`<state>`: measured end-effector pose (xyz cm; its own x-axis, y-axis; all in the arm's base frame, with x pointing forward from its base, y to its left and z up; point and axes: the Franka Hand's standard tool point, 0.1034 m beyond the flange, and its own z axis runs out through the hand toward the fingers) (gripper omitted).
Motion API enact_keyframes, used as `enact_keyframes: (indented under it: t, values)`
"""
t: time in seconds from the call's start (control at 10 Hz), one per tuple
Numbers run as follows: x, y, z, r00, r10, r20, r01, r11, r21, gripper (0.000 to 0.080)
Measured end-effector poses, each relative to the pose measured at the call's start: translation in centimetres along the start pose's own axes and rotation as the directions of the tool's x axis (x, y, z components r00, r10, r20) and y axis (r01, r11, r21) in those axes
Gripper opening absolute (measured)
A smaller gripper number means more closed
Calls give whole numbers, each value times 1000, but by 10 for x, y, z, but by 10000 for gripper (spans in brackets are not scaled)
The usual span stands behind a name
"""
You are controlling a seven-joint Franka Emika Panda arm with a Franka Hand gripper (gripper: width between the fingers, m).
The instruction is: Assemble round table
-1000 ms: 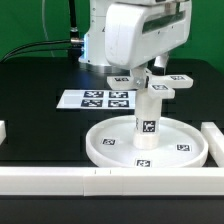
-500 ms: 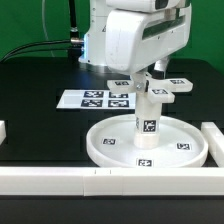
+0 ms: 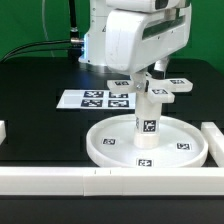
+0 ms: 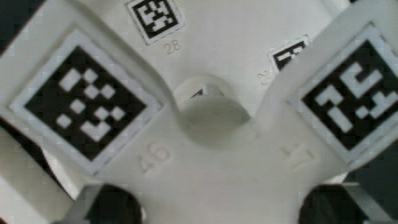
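Observation:
The large rimmed round disc [image 3: 110, 150] lies on the black table at the front. The short cylindrical leg [image 3: 147, 118] stands upright in the disc's middle. The four-armed cross-shaped foot [image 3: 160, 88] sits on top of the leg. My gripper [image 3: 150, 74] comes down from above onto the foot, and a fingertip shows below the big white hand in the exterior view. In the wrist view the foot [image 4: 205, 110] fills the picture with its tags. The dark fingers [image 4: 111, 205] flank the foot's centre on both sides, so the gripper [image 4: 217, 205] is shut on it.
The marker board [image 3: 95, 99] lies flat behind the disc towards the exterior view's left. A long white bar [image 3: 60, 178] runs along the table's front edge. Another bar [image 3: 213, 140] stands at the exterior view's right, and a bar end [image 3: 3, 130] shows at its left.
The hand and the foot shifted very slightly between one second ago and half a second ago. Nothing has visibly moved since then.

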<state>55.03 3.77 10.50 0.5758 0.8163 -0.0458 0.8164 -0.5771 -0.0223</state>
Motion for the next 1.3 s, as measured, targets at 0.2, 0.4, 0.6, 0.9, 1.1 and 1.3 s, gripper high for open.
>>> enact_keyframes:
  t: [0.2,0.4,0.6,0.9,1.1,1.3]
  values:
    - [0,0,0,1000,20,0,-20,1000,0,442]
    - [0,0,0,995,104,-3,-104,995,-2,442]
    - [0,-1,1,926,378,-16,-378,926,16,442]
    - [5,0,1,714,699,-44,-698,715,40,442]
    - [7,2,0,544,837,-54,-836,547,50,442]
    - [7,2,1,437,898,-46,-896,439,62,442]
